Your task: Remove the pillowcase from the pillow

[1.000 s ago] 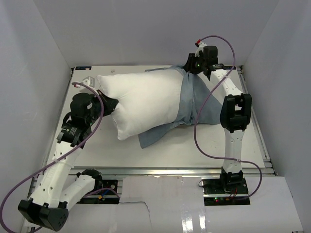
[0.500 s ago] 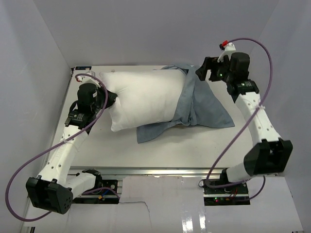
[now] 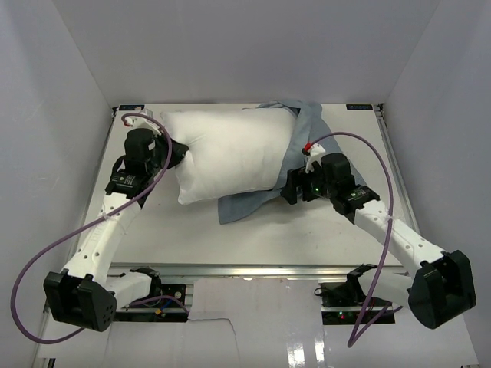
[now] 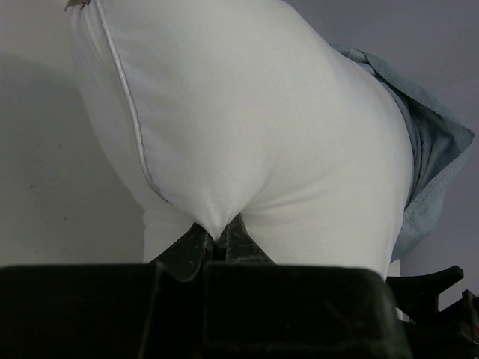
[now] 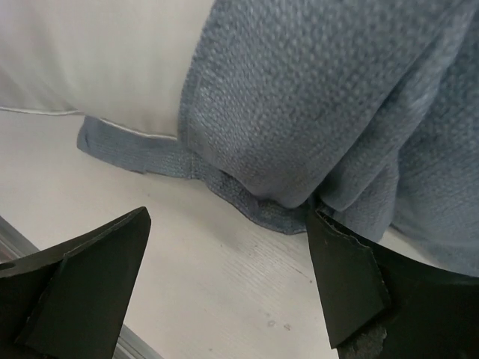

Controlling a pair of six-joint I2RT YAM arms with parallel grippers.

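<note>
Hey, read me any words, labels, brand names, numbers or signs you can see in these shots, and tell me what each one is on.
No text can be read in any view.
The white pillow and the grey-blue pillowcase carry no visible marking.
Two small dark strips at the far edge of the table may be labels, but they are too small to read.

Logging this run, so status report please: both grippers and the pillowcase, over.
Left gripper shut on corner of pillow. Right gripper open, at near hem of pillowcase. Pillowcase bunched over pillow's other end, most of pillow bare. No obstruction seen.
</note>
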